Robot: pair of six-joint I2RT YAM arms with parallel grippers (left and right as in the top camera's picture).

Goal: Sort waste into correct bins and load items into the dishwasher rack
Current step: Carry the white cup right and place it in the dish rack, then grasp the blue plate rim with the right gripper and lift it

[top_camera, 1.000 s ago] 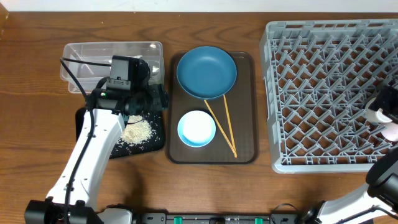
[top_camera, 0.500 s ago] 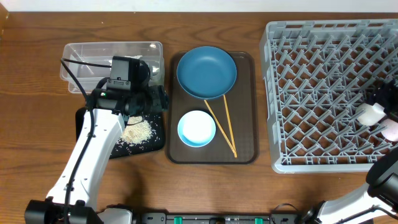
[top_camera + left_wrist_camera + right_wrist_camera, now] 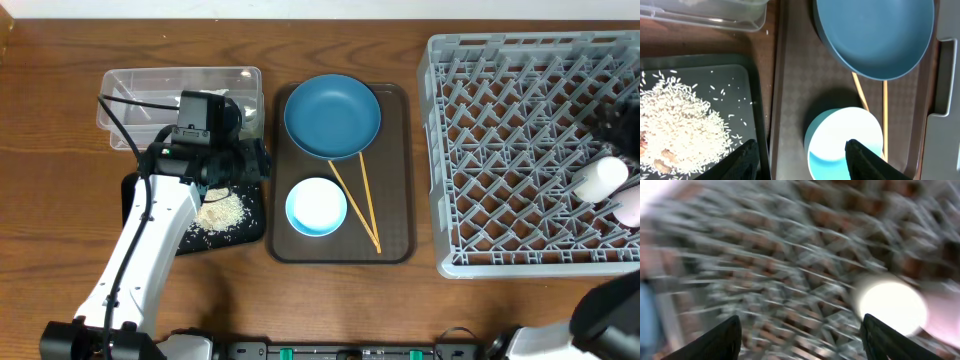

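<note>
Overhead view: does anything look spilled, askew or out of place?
Loose rice grains lie scattered around the heap on the black tray. The chopsticks splay in a V on the brown tray, tips by the plate. In the rack, the pale cup and pink cup seem to lie tipped.

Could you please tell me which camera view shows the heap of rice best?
The left wrist view: single grains of the rice show sharply on the black tray, though the frame crops the heap. Overhead shows it small, partly under the left arm. The right wrist view shows none.
</note>
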